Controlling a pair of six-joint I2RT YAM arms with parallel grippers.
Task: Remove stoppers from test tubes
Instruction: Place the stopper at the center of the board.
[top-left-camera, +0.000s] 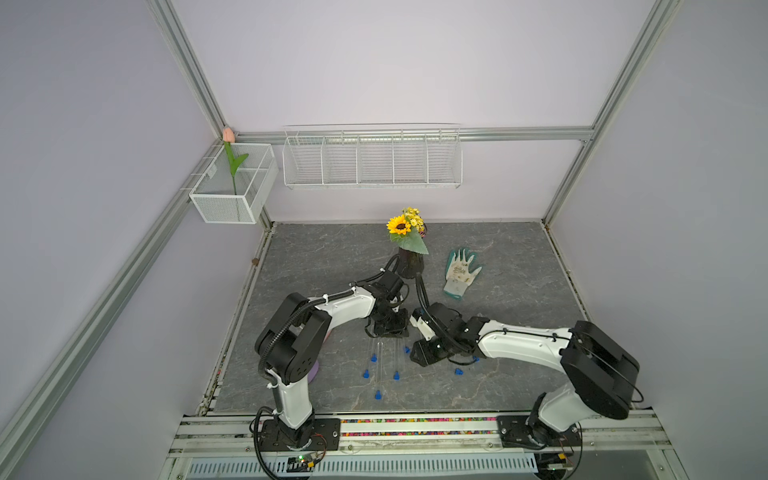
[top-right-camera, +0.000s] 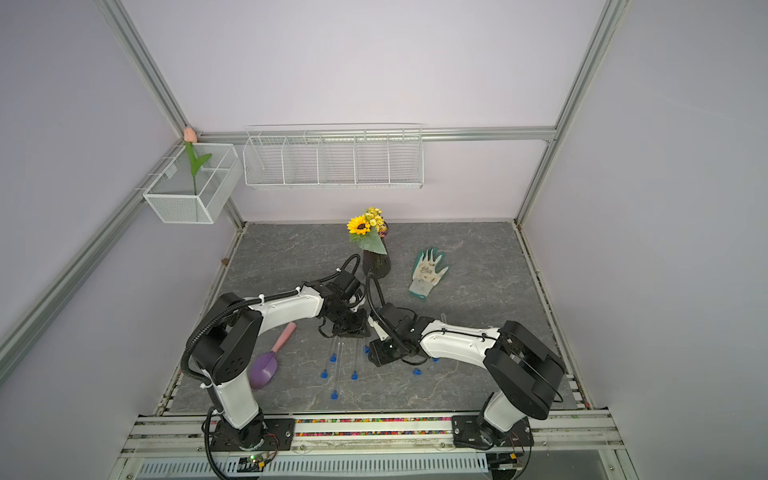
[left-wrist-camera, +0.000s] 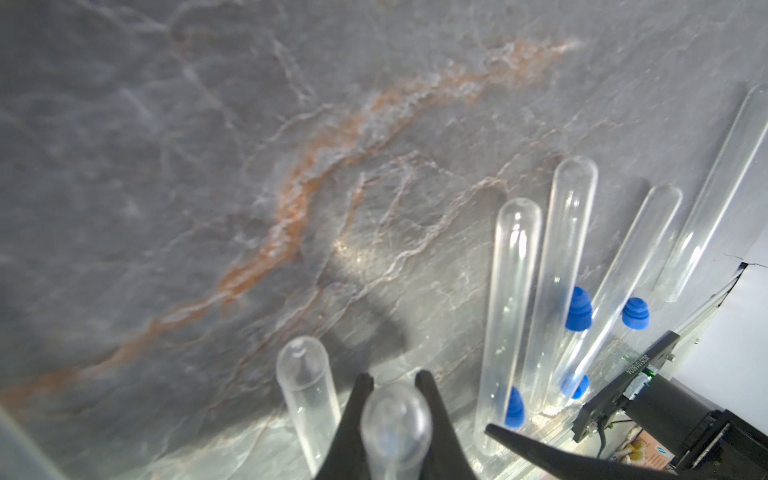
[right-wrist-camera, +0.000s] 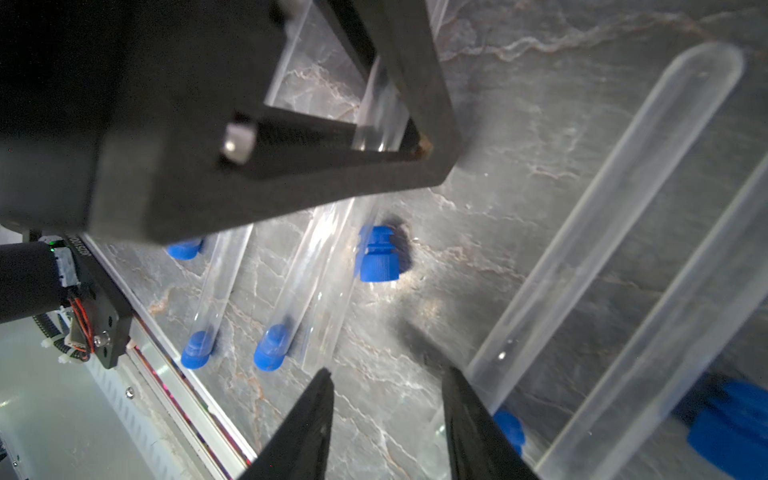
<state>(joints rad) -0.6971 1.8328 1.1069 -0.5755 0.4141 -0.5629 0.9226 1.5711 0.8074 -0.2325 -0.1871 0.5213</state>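
Tube (left-wrist-camera: 395, 419) sits clamped between the closed jaws of our left gripper (left-wrist-camera: 394, 377); more test tubes (left-wrist-camera: 515, 270) lie just beside it. We find our right gripper (right-wrist-camera: 389, 371) parted, holding nothing, with one loose stopper (right-wrist-camera: 378, 255) on the table (right-wrist-camera: 540, 166) ahead of its fingertips.

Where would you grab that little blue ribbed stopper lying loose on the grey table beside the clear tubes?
Probably by the wider cap end of the small blue ribbed stopper, coming straight down from above. It lies on its side on the grey marbled table, so its flanks are exposed. A clear test tube lies close along one flank, leaving little room there for one of the jaws.
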